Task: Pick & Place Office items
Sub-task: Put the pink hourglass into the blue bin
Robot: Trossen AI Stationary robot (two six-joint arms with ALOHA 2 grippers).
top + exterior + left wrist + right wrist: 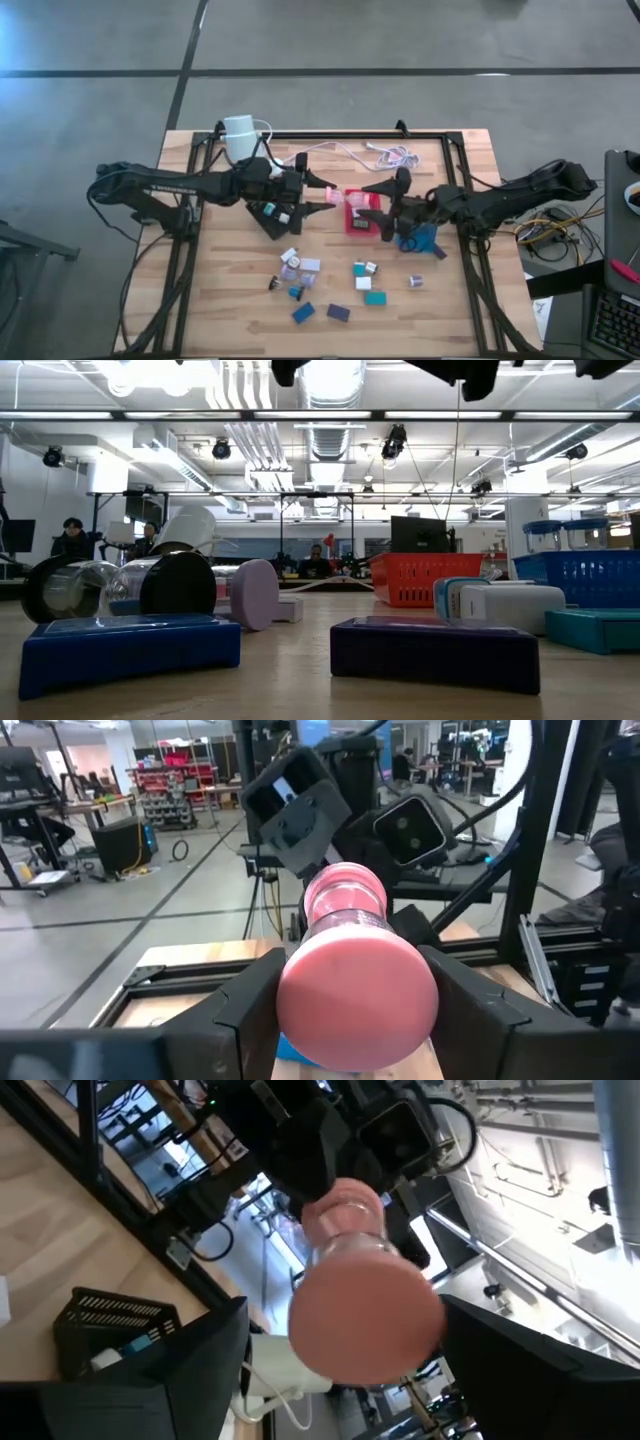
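Clamping one end of a light, stiff pink cylinder (341, 199), the left gripper (318, 197) faces the right gripper (372, 203), spread wide around its smooth cap.

white brand lettering on the left arm, a small display in the red tray

so color rundown: the cylinder (356, 982) held up between the two arms is pink with a clear middle section, and both grippers' fingers (236, 1020) are plain black. Table (220, 300) is light natural wood with a black frame. There's a red tray (357, 222), a black tray (275, 222) and a blue tray (425, 240). Loose pieces on the wood are teal (375, 298), navy blue (303, 313), dark purple (338, 313) and white (310, 266). White cylinder (240, 138) at the back with a white cable (385, 153).
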